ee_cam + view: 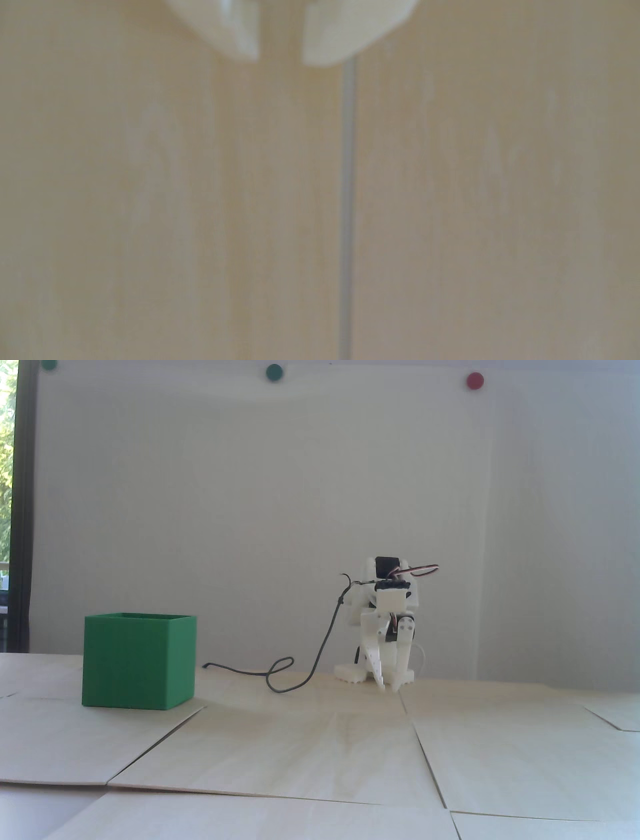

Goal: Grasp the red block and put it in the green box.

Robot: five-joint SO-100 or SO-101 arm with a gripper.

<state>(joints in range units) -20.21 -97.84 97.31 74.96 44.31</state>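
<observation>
The red block shows in neither view. The green box (pixel 139 661) stands open-topped on the left of the wooden table in the fixed view. The white arm is folded low at the back, well to the right of the box. My gripper (pixel 390 687) points down at a slant with its tips just above the table. In the blurred wrist view my gripper (pixel 281 59) enters from the top edge. Its two white fingertips (pixel 242 38) stand a narrow gap apart with only bare wood between them.
A dark cable (pixel 300 670) loops across the table between the box and the arm's base. The table is made of light wood panels with seams (pixel 347 207). A red round magnet (pixel 474 380) and a green one (pixel 274 372) sit on the white wall.
</observation>
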